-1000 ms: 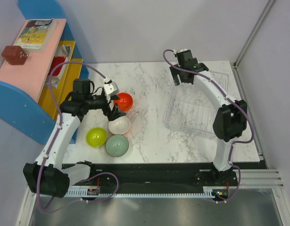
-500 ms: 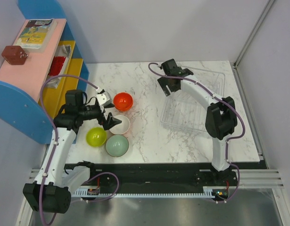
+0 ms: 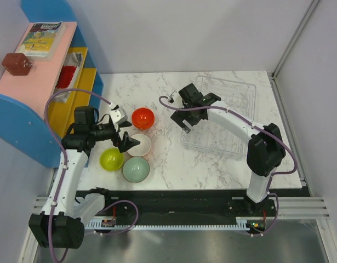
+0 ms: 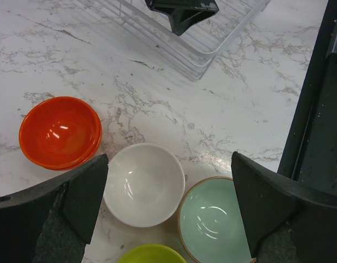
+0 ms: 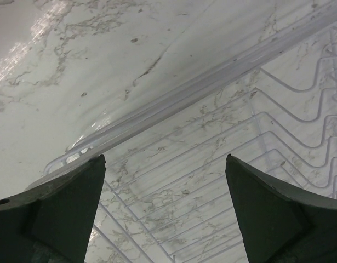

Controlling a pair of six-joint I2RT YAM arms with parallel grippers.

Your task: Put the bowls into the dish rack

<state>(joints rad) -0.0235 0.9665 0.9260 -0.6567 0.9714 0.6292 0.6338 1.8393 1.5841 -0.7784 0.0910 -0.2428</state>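
Four bowls show at the table's left: a red-orange one [image 3: 142, 117] that looks like two stacked, a white-inside one [image 3: 138, 145], a lime-yellow one [image 3: 112, 159] and a pale grey-green one [image 3: 136, 169]. My left gripper [image 3: 124, 131] is open above them. In the left wrist view it [image 4: 168, 197] hangs over the white bowl [image 4: 143, 183], between the orange [image 4: 60, 131] and grey-green [image 4: 215, 219] bowls. The clear dish rack [image 3: 228, 118] is empty. My right gripper [image 3: 184, 115] is open over its left edge, whose rim [image 5: 212, 82] shows in the right wrist view between my fingers [image 5: 165, 192].
A blue-pink-yellow shelf unit [image 3: 42, 93] stands at the far left with a book and a brown object on top. The black base rail [image 4: 316, 109] runs along the table's near edge. Bare marble lies between the bowls and the rack.
My right gripper swung from the rack's far side to its left edge. The rack appears shifted slightly left. My left gripper drew back left and now hangs over the white bowl.
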